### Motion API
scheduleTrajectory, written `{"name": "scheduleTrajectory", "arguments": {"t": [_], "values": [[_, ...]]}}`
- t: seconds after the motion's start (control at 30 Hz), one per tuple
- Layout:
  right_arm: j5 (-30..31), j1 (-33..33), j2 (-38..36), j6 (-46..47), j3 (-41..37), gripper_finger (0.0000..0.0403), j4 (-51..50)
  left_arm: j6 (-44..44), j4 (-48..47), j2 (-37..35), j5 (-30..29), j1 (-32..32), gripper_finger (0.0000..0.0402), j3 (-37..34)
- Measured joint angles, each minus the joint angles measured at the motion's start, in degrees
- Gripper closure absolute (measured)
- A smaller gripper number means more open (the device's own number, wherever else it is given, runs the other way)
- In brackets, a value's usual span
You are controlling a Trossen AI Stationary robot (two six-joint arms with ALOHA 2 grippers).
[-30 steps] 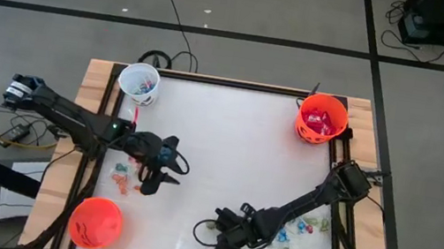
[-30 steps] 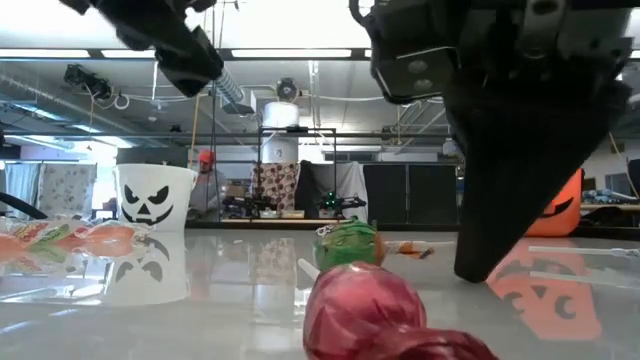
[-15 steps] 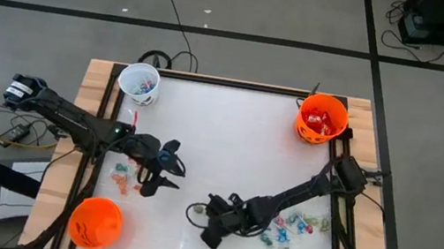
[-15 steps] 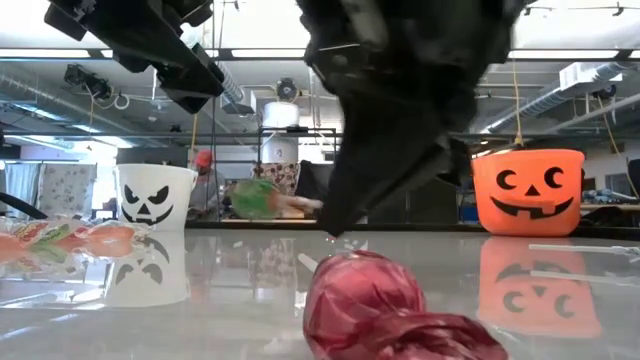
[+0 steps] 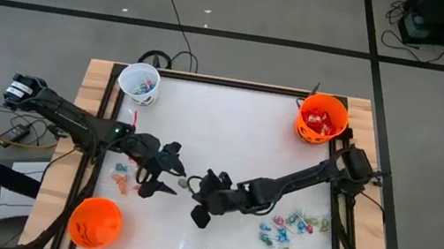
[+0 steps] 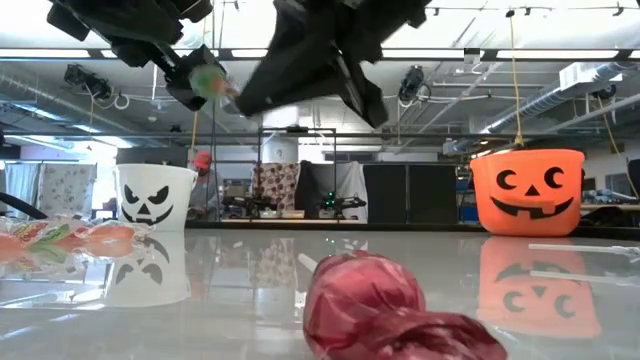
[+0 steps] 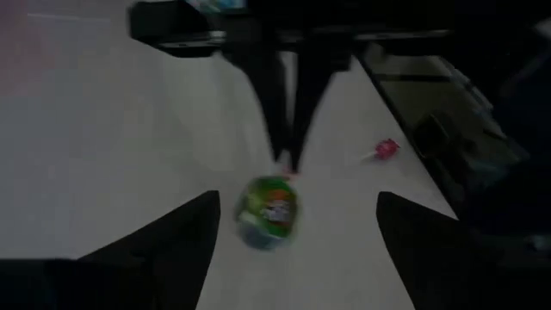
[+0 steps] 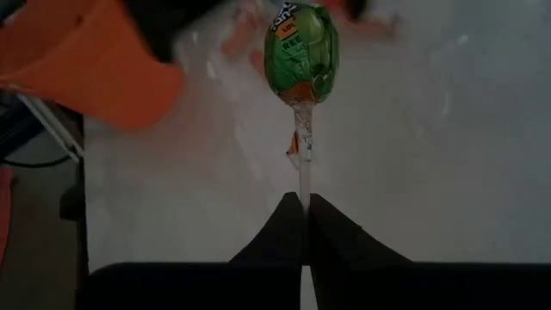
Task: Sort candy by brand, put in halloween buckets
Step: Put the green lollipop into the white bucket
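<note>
A green lollipop (image 8: 301, 53) is what we are pinching by its stick in the closed right gripper (image 8: 303, 226), between the wide-open, empty left gripper (image 7: 293, 228).

Lighting's bright and even from overhead. Ceiling strip lights (image 6: 300, 52) glow at 12 o'clock in the low view, and the glossy worktop (image 6: 250, 270) mirrors the white bucket (image 6: 155, 197). The red candy (image 6: 365, 305) up close is soft. Left wrist view is dim and blurry; the green lollipop (image 7: 269, 211) smears.
</note>
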Motion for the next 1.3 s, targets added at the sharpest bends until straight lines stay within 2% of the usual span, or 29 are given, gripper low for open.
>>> {"name": "scheduleTrajectory", "arguments": {"t": [0.17, 0.77, 1.07, 1.17, 1.3], "values": [[-0.4, -0.5, -0.5, -2.9, 0.0, 0.039, 3.5, -1.0, 2.1, 0.0, -1.1, 0.1, 0.0109, 0.0], [1.0, -0.5, -0.5, -4.4, 0.0, 0.039, 6.6, -3.0, 2.3, 0.0, 0.7, 0.1, 0.0243, 0.0], [1.0, -0.5, -0.5, -4.4, 0.0, 0.0388, 6.6, -4.6, 2.4, 0.0, 1.0, 0.2, 0.0282, 0.0], [1.4, -0.5, -0.5, -3.5, 0.0, 0.0365, 6.3, -6.0, 2.0, 0.0, 1.4, 1.3, 0.0287, 0.0], [3.6, -0.6, -0.5, 1.7, 0.0, 0.0308, 0.9, -8.7, -1.1, -1.6, 1.2, 5.8, 0.0286, 0.4]]}}
